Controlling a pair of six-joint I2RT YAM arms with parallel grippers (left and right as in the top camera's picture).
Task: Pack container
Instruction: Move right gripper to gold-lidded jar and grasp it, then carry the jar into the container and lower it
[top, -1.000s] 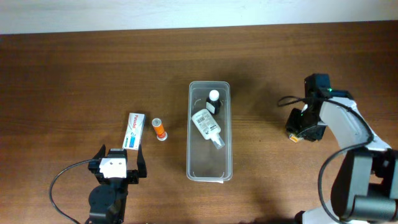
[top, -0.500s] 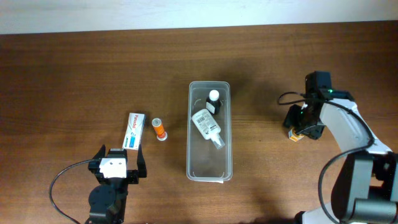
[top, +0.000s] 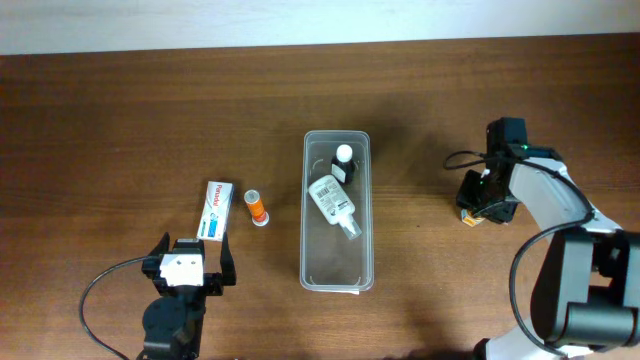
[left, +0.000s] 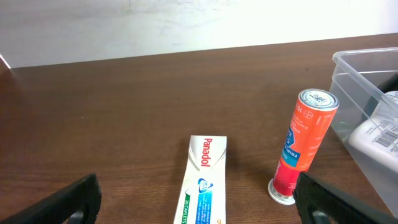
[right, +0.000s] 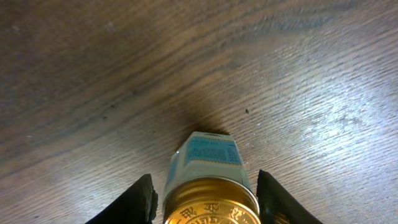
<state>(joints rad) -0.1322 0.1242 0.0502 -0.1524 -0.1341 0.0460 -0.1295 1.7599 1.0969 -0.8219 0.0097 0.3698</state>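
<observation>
The right gripper (right: 205, 200) is down at the table (top: 150, 120) with its two fingers (right: 134, 202) standing on either side of a small jar (right: 210, 155), gold lid towards the wrist camera and a blue label below it. The fingers sit very close to the lid, but whether they press on it or merely flank it cannot be told. The jar lies right under this gripper, and bare wood is all that shows beyond it in the wrist view. The container (top: 337, 265) lies well apart to the gripper's left, between the two arms, and already holds a white bottle (top: 333, 200) and a smaller white-capped one (top: 344, 160). Farther left again, the left gripper (top: 190, 262) rests with its fingers spread wide and nothing between them. Just ahead of it lie a box (left: 202, 186) and an upright orange tube (left: 305, 143), both outside the container. The step in hand looks like the pick of the jar. The next move calls for a firm pinch on it, a lift clear of the table, and a carry leftward over the container's rim to the free end.
</observation>
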